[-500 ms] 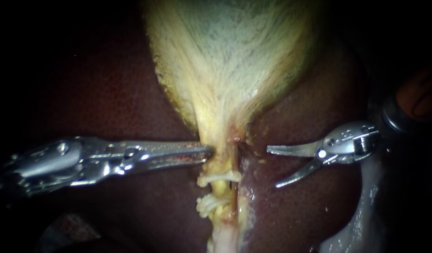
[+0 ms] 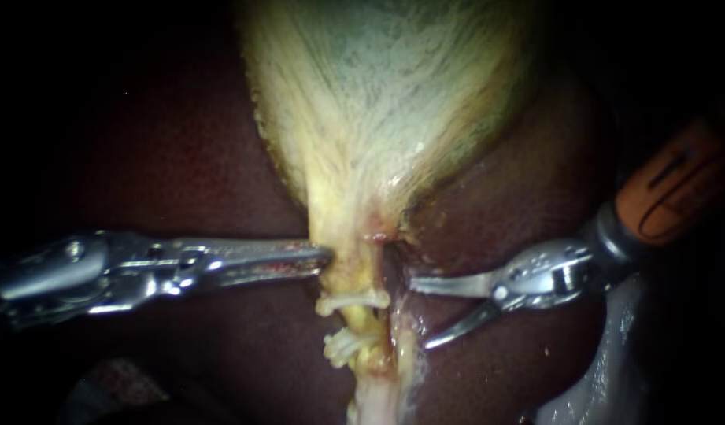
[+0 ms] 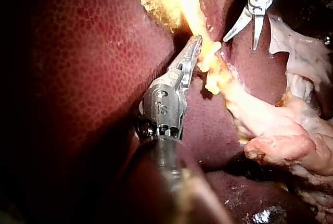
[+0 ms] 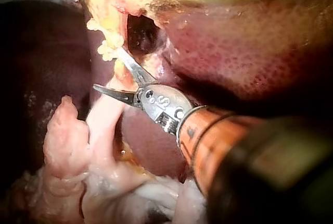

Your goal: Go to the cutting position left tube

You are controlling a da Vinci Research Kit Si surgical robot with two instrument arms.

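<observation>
Left instrument [image 2: 323,256] in across the dark liver [image 2: 181,157], jaws pinched on the near edge of the left tube [image 2: 353,275], just below the gallbladder [image 2: 386,94]. On that yellowish tube, below the grip, two white clips: upper clip [image 2: 354,299], lower clip [image 2: 345,345]. Right instrument [image 2: 419,312] just beside the tube's opposite edge, level with the clips, jaws spread and gripping nothing, upper tip close to the tissue.

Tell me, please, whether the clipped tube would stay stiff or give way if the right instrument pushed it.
The tube looks thin and soft, so it would probably bend aside. Its wet sheen suggests it may slip off the right instrument, whose jaws are open.
</observation>
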